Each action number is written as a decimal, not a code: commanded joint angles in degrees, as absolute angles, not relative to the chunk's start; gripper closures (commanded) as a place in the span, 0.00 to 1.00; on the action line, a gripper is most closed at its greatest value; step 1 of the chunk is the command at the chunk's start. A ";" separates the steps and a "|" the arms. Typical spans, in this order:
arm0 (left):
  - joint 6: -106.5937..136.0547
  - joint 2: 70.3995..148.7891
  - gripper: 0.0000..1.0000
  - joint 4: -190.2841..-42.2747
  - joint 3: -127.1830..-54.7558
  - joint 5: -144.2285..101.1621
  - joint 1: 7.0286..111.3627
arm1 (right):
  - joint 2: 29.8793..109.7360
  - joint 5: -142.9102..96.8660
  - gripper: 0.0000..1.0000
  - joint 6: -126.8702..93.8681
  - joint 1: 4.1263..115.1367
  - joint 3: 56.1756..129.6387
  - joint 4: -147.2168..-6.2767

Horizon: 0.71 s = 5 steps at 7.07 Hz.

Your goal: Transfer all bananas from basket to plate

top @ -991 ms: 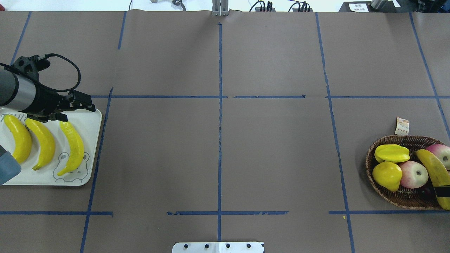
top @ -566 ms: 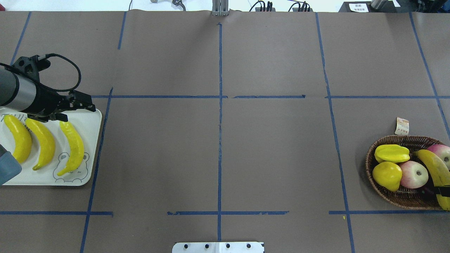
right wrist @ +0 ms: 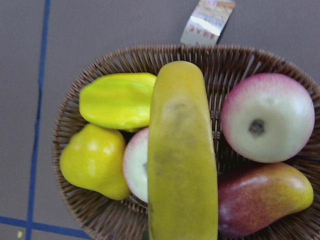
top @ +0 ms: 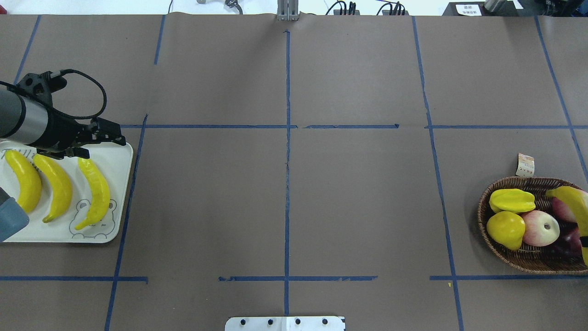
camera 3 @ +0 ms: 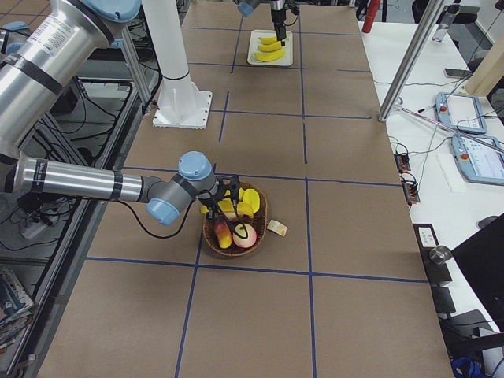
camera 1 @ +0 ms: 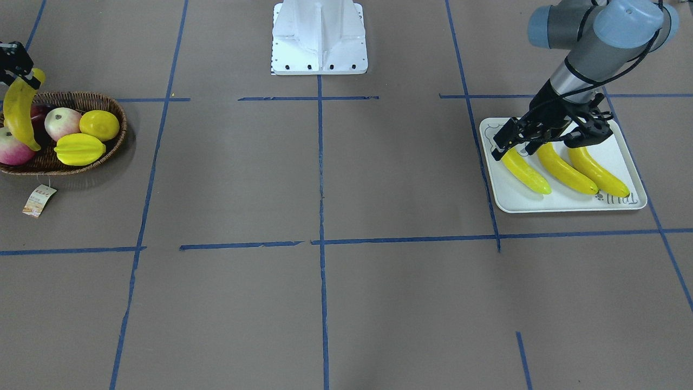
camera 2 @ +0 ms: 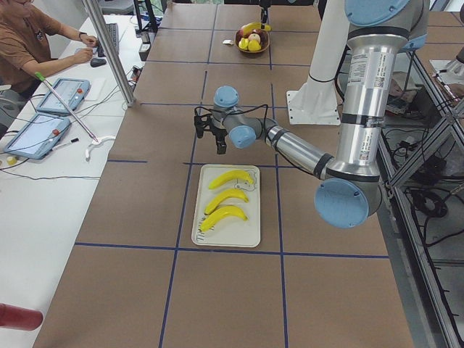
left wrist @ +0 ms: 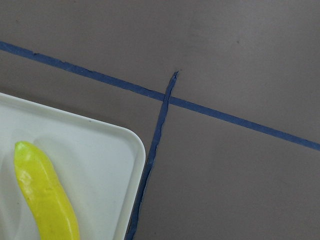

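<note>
Three glossy yellow bananas (top: 57,186) lie side by side on the pale plate (top: 115,184) at the table's left end. My left gripper (top: 104,148) hovers open over the plate's far edge, holding nothing. The wicker basket (top: 487,207) sits at the right end. My right gripper (camera 1: 21,80) is shut on the duller brownish banana (top: 572,202), which hangs tilted above the basket's fruit. The right wrist view shows that banana (right wrist: 182,150) running down the middle over the basket (right wrist: 75,115). Most of the right gripper is cut off at the overhead view's edge.
In the basket lie a starfruit (top: 512,200), a lemon (top: 505,228), apples (top: 541,227) and a reddish fruit (right wrist: 265,200). Its price tag (top: 525,164) rests on the table behind it. The robot base (camera 1: 319,38) stands mid-table. A person (camera 2: 36,36) sits at a side table.
The brownish banana has risen out of the basket and shifted toward the right edge in my right gripper. The left arm has barely moved.
</note>
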<state>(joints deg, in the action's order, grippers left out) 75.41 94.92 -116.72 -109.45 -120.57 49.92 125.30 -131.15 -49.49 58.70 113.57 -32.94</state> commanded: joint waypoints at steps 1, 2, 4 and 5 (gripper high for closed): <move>75.50 95.01 0.01 -116.72 -109.42 -120.59 49.92 | 121.58 -136.14 0.99 -47.29 70.98 115.92 -32.96; 75.59 95.27 0.01 -117.15 -109.68 -120.67 49.92 | 117.81 -136.14 0.98 -47.37 71.28 115.93 -33.39; 80.47 101.73 0.01 -117.33 -109.43 -120.76 48.79 | 107.72 -136.31 0.98 -48.34 68.92 115.58 -38.29; 84.68 106.21 0.01 -117.42 -109.51 -120.67 46.17 | 101.49 -136.23 0.98 -50.25 65.16 115.40 -40.67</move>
